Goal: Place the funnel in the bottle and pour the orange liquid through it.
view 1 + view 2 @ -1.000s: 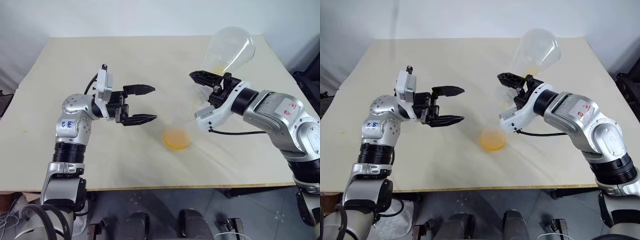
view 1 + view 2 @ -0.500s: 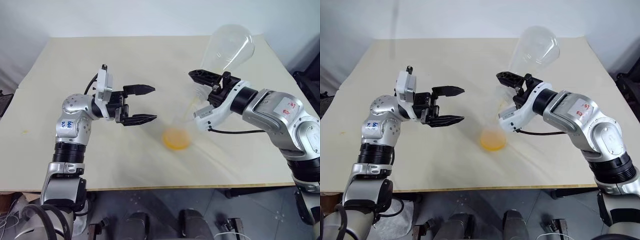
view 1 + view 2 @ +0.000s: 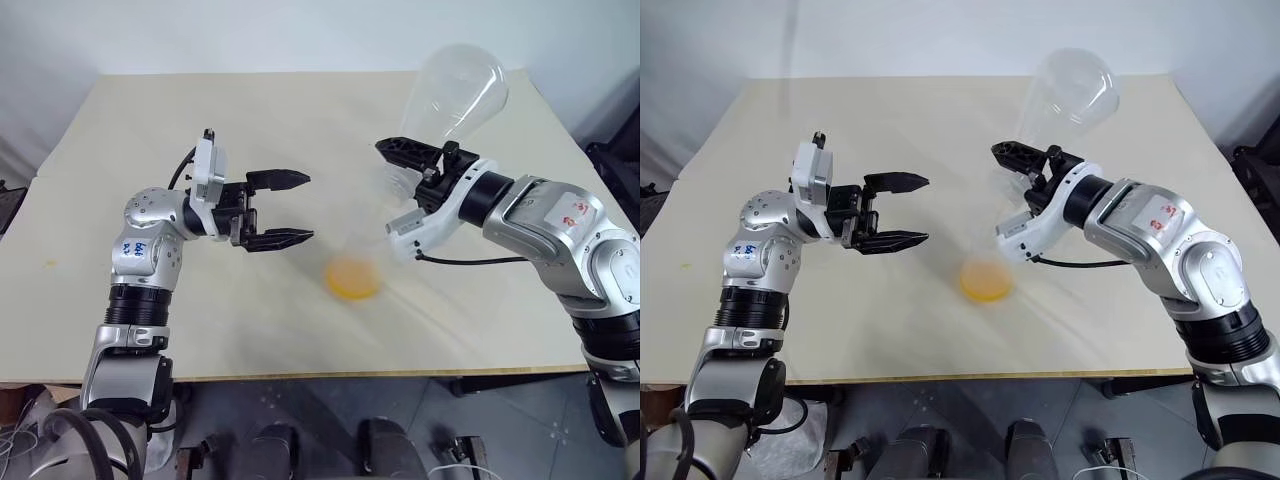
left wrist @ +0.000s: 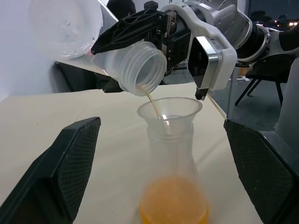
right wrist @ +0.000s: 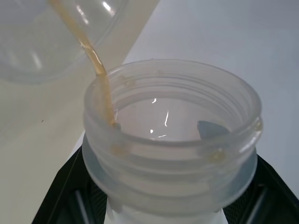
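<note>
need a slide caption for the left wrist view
Right gripper tips a wide-mouth container, a thin orange stream falling into the funnel.

From the eye views the flask point(image 3: 352, 255) is so clear that its walls are hard to trace, and the funnel on it and the pouring stream are too faint to make out. One finger of the right gripper point(image 3: 388, 165) is hidden behind the neck of the bottle point(image 3: 455, 95).

In the left wrist view the bottom edge cuts off the flask's base and the orange liquid point(image 4: 173, 205), the top edge cuts the bottle's body, and the left fingers point(image 4: 70, 163) run out of frame.

In the right wrist view the funnel point(image 5: 56, 42) is blurred and cropped, and the bottle's mouth hides most of the fingers.
</note>
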Available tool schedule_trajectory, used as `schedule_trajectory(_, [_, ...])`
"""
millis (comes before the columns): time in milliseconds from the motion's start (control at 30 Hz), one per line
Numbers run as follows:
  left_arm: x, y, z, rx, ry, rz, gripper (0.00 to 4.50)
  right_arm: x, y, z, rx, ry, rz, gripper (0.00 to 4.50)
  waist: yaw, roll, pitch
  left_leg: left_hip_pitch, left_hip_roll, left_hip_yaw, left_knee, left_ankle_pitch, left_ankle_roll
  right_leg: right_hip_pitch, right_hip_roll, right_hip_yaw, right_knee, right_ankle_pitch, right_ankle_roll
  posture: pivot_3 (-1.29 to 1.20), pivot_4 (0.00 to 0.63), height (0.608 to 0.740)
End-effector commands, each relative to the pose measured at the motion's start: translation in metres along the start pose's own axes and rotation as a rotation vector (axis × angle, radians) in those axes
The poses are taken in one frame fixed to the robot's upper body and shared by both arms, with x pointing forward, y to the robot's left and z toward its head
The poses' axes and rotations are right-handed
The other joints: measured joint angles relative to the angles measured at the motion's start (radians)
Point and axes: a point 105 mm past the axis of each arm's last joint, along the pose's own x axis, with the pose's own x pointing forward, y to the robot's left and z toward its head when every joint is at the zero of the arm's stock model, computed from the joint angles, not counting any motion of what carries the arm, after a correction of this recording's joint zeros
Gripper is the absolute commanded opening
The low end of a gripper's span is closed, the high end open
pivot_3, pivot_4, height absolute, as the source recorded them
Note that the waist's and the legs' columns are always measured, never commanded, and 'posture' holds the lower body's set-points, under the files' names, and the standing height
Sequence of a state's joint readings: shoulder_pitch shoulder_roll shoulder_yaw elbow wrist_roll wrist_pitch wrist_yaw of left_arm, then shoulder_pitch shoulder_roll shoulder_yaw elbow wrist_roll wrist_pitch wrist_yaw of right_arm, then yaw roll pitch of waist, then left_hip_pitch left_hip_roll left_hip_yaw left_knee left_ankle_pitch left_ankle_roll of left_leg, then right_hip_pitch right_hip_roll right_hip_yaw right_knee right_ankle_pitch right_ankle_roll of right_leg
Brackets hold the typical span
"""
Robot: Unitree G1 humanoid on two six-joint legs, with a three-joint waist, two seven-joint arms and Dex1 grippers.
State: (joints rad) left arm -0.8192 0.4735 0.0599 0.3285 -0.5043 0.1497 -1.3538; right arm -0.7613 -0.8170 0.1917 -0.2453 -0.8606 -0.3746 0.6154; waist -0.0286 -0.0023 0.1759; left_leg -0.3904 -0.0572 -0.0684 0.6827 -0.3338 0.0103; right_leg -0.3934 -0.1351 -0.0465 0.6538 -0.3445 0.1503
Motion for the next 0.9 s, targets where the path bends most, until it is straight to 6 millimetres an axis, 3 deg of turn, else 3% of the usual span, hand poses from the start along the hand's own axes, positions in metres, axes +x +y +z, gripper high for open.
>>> schedule_trajectory(33, [-0.001, 0.0005, 0.0057, 0.034, -0.004, -0.001, 4.5, -0.0017, -0.0149, -0.0008, -0.03, 0.003, -0.061, 2.53, 0.0, 0.0, 0.0, 0.0, 0.0, 0.0, 0.0, 0.0, 0.0, 0.0, 0.0, 0.0, 0.0, 0.0, 0.0, 0.0, 0.15, 0.74])
schedule_trajectory(333, [-0.0017, 0.0015, 0.0054, 0.039, 0.001, 0.003, 4.5, -0.0004, -0.0163, 0.0, 0.008, -0.001, -0.067, 2.53, 0.0, 0.0, 0.0, 0.0, 0.0, 0.0, 0.0, 0.0, 0.0, 0.0, 0.0, 0.0, 0.0, 0.0, 0.0, 0.0, 0.15, 0.74])
schedule_trajectory(600, [-0.0037, 0.0012, 0.0041, 0.038, 0.011, 0.011, 4.5, -0.0048, -0.0172, 0.0058, 0.399, -0.025, -0.074, 2.53, 0.0, 0.0, 0.0, 0.0, 0.0, 0.0, 0.0, 0.0, 0.0, 0.0, 0.0, 0.0, 0.001, 0.0, 0.0, 0.0, 0.15, 0.74])
schedule_trajectory(900, [-0.0041, 0.0007, 0.0048, 0.039, 0.016, 0.01, 4.5, -0.0087, -0.0201, 0.0086, 0.535, -0.03, -0.071, 2.53, 0.0, 0.0, 0.0, 0.0, 0.0, -0.001, 0.0, 0.0, 0.0, 0.0, 0.0, 0.0, 0.001, 0.0, 0.0, 0.0, 0.15, 0.74])
